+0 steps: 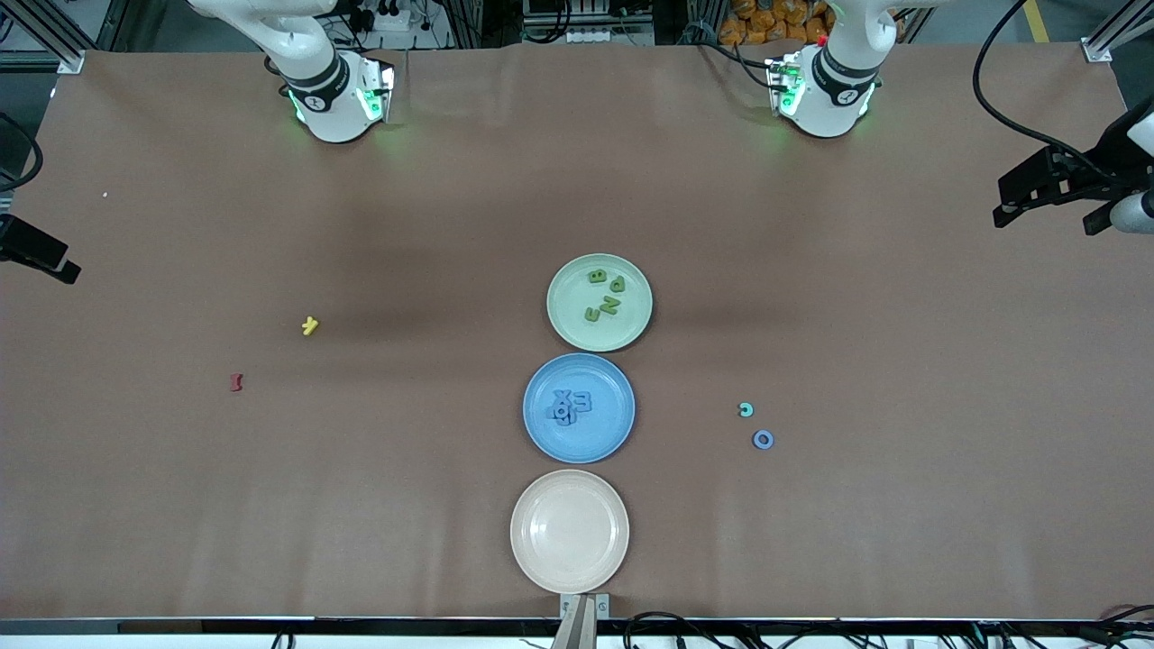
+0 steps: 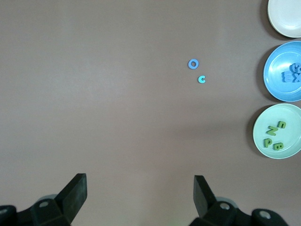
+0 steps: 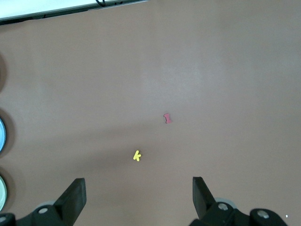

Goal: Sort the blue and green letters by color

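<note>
The empty cream plate (image 1: 569,531) lies nearest the camera; above it the blue plate (image 1: 579,407) holds the blue letters (image 1: 570,406); farther, the green plate (image 1: 599,302) holds the green letters (image 1: 605,294), seemingly sorted; both arms wait at their bases, the left gripper (image 2: 140,195) and right gripper (image 3: 139,197) with jaws apart over bare desk (image 1: 811,541).

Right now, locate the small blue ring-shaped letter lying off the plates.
In the front view, the blue ring-shaped letter lies on the brown table toward the left arm's end, beside the small teal C-shaped letter and slightly nearer the camera.

green letters (image 1: 606,295) on pale green plate (image 1: 568,329), blue letters (image 1: 570,406) on blue plate (image 1: 541,442).
</note>
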Controlling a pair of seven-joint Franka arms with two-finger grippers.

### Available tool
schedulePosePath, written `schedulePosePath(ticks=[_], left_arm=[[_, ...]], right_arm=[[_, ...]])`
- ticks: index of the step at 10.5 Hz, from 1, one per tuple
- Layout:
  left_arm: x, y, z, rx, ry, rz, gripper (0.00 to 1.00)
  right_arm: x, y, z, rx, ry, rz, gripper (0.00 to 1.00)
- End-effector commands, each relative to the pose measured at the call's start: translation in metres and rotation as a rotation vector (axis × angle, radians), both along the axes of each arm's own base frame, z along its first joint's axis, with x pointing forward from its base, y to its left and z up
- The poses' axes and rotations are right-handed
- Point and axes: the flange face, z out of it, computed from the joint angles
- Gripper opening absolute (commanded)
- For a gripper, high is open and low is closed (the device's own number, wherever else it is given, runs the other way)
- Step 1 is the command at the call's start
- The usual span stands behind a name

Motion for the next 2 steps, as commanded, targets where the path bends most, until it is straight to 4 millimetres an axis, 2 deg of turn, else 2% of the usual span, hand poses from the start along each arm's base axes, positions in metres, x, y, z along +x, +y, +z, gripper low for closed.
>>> schedulePosePath(ticks=[1,2], left_arm=[[0.0011,0.0014,0.0021,-0.019,-0.006,-0.02,1.0],[0.001,0.0006,0.0021,-0.019,-0.006,-0.021,1.0]], right_arm=[[0.0026,0.0021,0.0025,-0.005,-0.003,0.005,1.0],[0.003,0.0021,0.0015,-0.005,0.0,0.005,1.0]])
